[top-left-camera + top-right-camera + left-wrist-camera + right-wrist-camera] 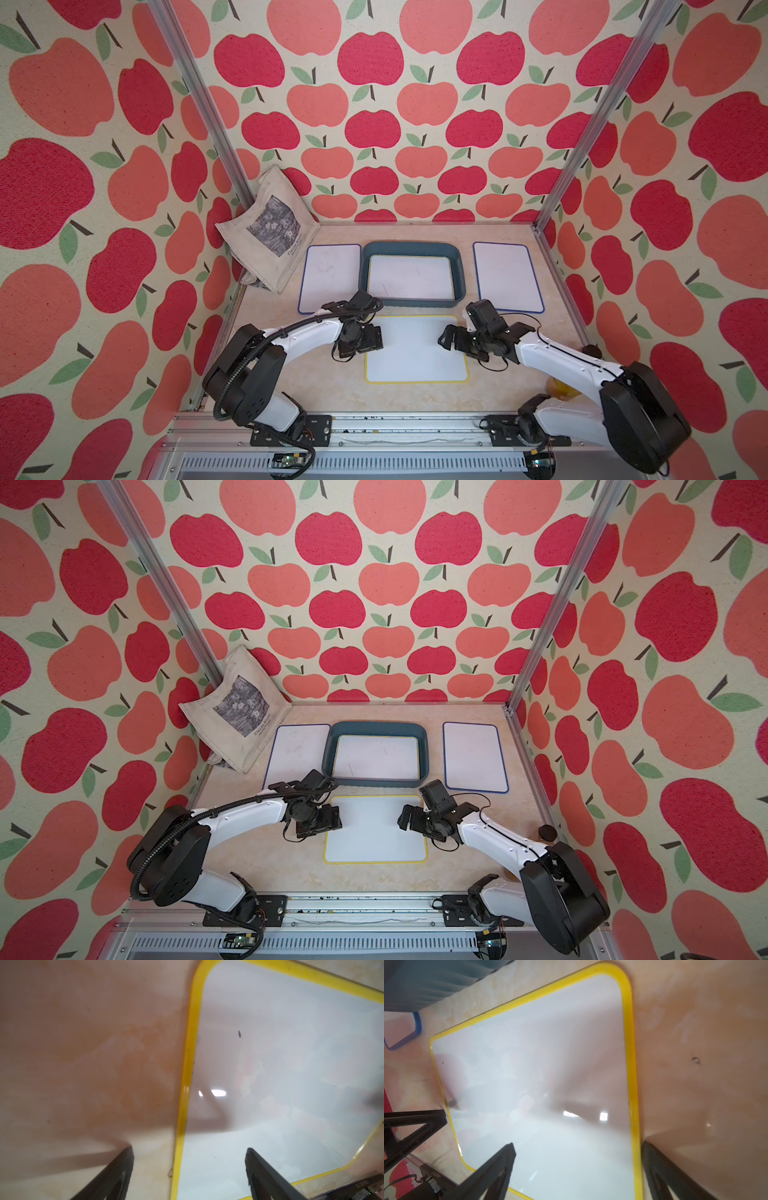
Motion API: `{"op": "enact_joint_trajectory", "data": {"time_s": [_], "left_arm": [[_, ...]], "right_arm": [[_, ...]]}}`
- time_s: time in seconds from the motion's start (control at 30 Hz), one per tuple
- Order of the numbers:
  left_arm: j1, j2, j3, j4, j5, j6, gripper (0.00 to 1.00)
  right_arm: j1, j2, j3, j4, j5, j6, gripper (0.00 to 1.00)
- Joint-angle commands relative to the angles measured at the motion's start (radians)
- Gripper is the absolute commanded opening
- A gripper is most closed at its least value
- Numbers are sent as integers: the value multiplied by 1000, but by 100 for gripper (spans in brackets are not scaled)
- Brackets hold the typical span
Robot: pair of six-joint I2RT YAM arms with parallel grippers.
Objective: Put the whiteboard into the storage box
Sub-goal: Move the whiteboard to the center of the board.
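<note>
A yellow-framed whiteboard point(415, 353) is laid flat on the desk point(316, 382), just in front of the dark teal storage box point(411, 249), in which a second yellow-edged board point(409, 276) is already seated. The left fingers point(122, 1165) are held open astride the near whiteboard's left edge, the right fingers point(502, 1161) open astride its right edge; nothing is gripped. Blue-framed boards point(330, 276) are laid either side of the box.

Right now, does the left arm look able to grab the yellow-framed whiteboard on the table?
Probably yes. The left gripper hangs open over the edge of that whiteboard, jaws straddling its frame, nothing between. It lies flat, so pinching may be awkward.
</note>
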Motion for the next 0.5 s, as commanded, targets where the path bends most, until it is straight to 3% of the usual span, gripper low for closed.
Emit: {"op": "enact_joint_trajectory", "data": {"time_s": [0.0, 0.2, 0.47], "left_arm": [[-58, 93, -17, 35, 68, -67, 87], [-72, 113, -67, 168, 174, -99, 87], [59, -13, -133, 302, 458, -2, 87]], "right_arm": [[34, 49, -26, -69, -37, -2, 99], [60, 58, -63, -5, -57, 31, 99], [80, 89, -108, 82, -96, 68, 99]]}}
